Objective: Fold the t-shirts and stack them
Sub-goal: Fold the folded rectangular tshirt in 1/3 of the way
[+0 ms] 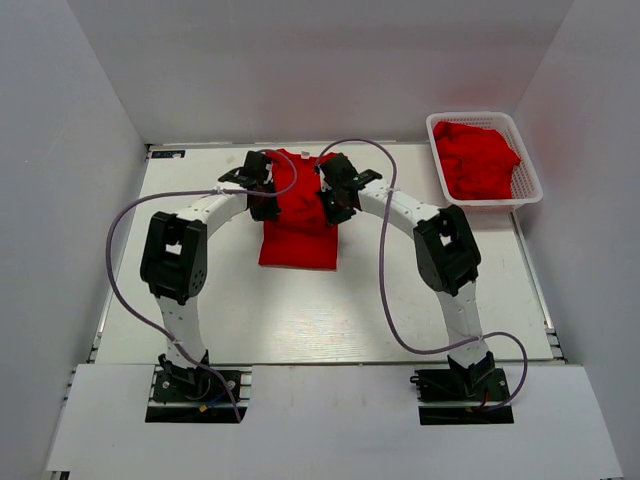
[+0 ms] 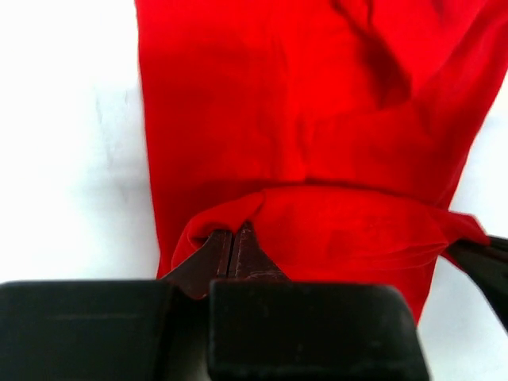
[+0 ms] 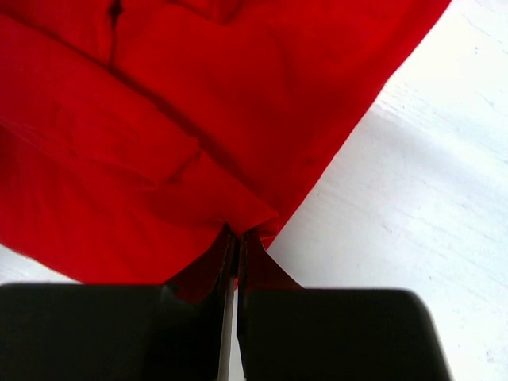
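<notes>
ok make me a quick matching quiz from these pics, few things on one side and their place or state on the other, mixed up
Things:
1. left claw
2. right claw
3. basket
4. shirt

Place or state:
a. far right corner of the table, red cloth inside
b. shut on the shirt's left edge
c. middle of the table, between the two arms
d. shut on the shirt's right edge

Pairs: 1-b, 2-d, 3-a, 4-c
</notes>
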